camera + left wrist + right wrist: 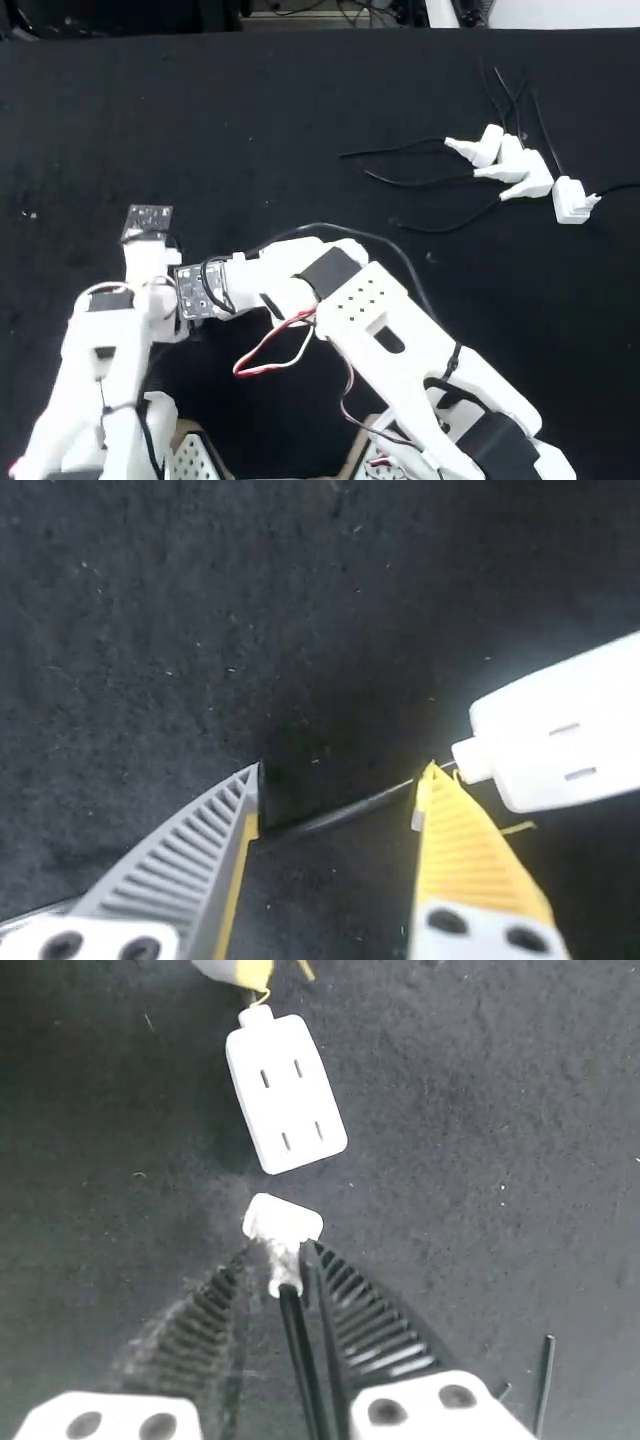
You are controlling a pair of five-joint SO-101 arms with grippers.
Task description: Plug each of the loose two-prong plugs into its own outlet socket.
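Near the left edge of the table [300, 110], my right gripper [280, 1260] clamped on a plug [283, 1222] just before the outlet block [286, 1092], my left gripper [340, 778] spread astride a black cable [345, 812]

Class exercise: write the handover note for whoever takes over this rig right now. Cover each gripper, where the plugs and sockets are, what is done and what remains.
Right gripper: shut on a white plug, which sits just short of the outlet and is not inserted.
Left gripper: open, with a black cord lying between its fingers, beside that outlet.
Elsewhere: four plugs already seated in their own outlets lie together, away from both arms.
Done: those four are plugged in, the held one is not; all four slots of the outlet are empty.
Left: seat the held plug.
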